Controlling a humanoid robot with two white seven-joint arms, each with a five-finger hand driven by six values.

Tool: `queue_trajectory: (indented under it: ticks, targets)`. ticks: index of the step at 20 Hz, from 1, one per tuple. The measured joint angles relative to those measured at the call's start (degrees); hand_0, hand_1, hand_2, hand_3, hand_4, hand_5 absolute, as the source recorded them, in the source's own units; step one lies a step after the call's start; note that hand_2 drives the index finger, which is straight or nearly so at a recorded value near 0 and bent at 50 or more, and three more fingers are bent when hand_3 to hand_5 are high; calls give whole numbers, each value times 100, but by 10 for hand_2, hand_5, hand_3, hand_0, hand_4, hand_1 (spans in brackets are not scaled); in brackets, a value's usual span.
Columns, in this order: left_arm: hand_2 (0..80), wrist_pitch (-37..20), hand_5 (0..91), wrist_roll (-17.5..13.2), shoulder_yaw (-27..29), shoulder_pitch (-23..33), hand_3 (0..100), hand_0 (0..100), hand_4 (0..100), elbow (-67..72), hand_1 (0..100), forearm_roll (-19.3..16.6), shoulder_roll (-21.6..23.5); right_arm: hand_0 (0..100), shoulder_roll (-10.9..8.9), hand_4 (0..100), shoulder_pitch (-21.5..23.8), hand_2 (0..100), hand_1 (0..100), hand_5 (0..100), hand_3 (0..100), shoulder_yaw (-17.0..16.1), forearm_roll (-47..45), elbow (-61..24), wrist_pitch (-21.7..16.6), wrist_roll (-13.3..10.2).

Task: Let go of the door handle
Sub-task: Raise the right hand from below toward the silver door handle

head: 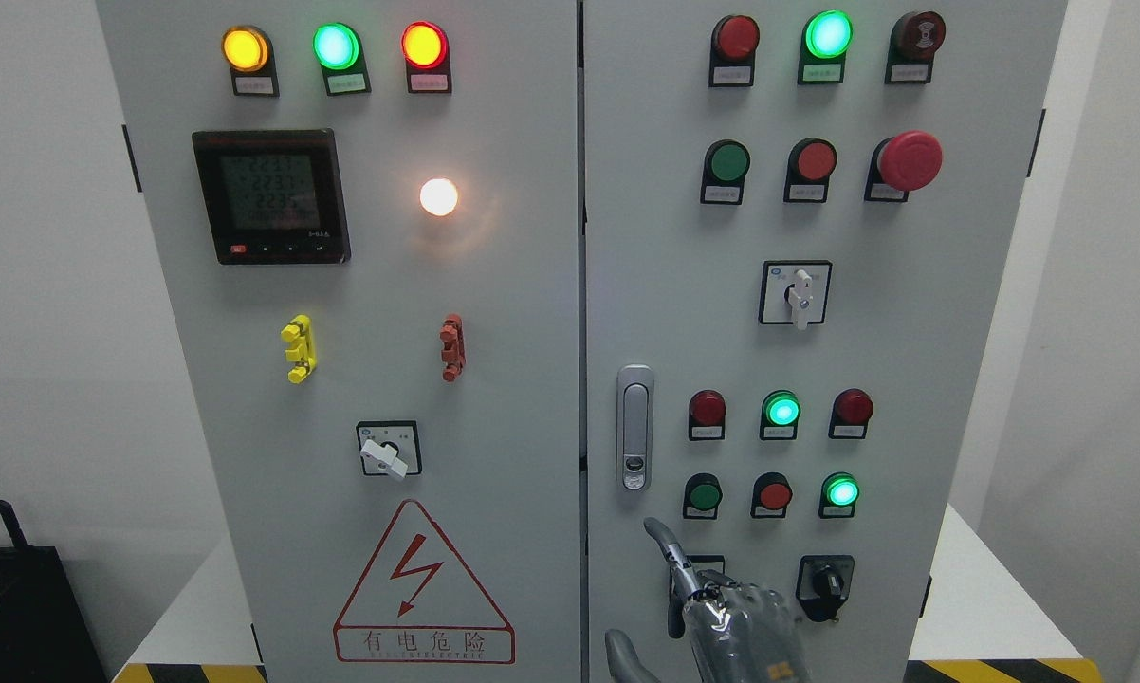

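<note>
Grey cabinet (494,285); warning label (423,593) reads "有电危险"; robot hand (722,607) below door handle (634,427).

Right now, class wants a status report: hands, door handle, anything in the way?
Right hand below door handle, off it, index finger extended, holding nothing. Handle flat against closed door. Left hand out of view. Nothing between hand and handle.

My head view is evenly and brightly lit, with soft diffuse light on the grey cabinet (494,285). The white lamp (438,196) blooms, throwing a warm halo on the panel. The lit green indicator (828,34) overexposes at its centre. Focus is sharp across the panel. Faint shadows sit under the door handle (634,427). My hand (722,607) at the lower edge appears slightly soft.
</note>
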Motion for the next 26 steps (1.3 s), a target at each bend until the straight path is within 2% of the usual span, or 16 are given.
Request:
queue_trajectory:
  ticks: [16,26]
  targets:
    - [0,0,0,0,0,0,0,120,0,0,389,0,0,386,20,799,-365,0,173,988,815,47,140,232,251,282]
    - [0,0,0,0,0,0,0,120,0,0,389,0,0,386,22,803,-536,0,176,988,817,51,142,357,269,307]
